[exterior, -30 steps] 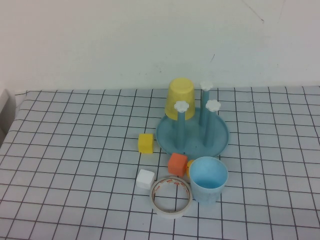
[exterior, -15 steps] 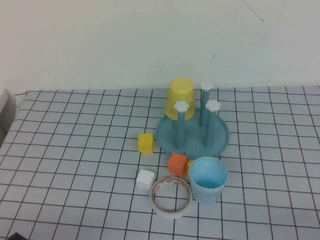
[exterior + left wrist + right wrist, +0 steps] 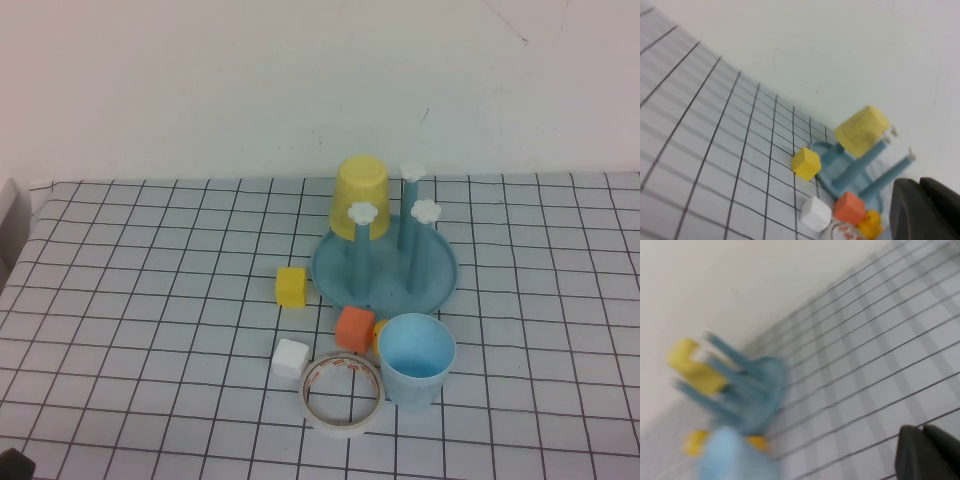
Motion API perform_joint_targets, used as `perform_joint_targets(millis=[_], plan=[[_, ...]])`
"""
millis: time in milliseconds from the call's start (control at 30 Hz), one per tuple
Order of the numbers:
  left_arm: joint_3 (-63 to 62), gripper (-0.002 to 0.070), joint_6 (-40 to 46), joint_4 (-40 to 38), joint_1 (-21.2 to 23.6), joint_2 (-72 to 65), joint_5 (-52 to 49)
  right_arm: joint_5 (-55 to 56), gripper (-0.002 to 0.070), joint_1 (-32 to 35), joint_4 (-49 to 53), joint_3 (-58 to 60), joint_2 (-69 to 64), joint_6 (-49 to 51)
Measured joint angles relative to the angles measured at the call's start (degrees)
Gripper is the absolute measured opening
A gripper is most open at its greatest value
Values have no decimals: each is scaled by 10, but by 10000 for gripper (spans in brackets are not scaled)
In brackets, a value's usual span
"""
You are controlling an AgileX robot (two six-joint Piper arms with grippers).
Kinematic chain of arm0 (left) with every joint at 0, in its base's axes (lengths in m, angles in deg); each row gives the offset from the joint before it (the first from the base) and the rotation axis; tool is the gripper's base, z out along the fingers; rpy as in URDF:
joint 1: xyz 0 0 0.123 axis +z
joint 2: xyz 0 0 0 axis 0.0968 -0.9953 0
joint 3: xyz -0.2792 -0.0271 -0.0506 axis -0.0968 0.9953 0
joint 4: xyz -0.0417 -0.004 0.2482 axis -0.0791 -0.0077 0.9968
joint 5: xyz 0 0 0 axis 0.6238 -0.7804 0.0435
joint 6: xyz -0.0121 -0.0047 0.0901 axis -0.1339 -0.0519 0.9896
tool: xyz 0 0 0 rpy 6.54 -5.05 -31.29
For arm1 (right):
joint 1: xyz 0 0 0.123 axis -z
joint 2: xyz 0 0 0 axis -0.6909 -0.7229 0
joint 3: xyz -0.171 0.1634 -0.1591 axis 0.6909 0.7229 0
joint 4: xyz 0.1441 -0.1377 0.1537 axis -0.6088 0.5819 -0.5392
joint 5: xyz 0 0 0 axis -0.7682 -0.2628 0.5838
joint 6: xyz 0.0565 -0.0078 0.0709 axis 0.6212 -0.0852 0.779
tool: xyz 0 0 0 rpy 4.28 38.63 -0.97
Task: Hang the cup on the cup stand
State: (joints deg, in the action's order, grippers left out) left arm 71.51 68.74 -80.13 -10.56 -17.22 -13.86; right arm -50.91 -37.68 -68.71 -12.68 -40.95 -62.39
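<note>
Teal cup stand sits far of centre with free pegs; the cup stands mouth-up just near of it, ungrasped. Left gripper and right gripper show dark edges only, probably parked; jaws shut

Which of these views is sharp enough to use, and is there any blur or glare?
High view: evenly lit, sharp, no glare; cup and cup stand have crisp edges, and the left end effector barely shows at the bottom corner. Left wrist view: fairly sharp, with a dark end effector part in the corner. Right wrist view: heavily smeared; cup and stand look soft, the right end effector fairly crisp.
</note>
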Motion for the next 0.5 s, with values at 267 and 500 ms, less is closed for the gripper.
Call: perform_joint_targets(millis=[267, 500], plan=[[-164, -1, 217, 75, 0, -106, -160, -5, -1, 0, -237, 1, 0, 0], [-303, -1, 350, 94, -1, -247, -262, 1, -1, 0, -249, 1, 0, 0]])
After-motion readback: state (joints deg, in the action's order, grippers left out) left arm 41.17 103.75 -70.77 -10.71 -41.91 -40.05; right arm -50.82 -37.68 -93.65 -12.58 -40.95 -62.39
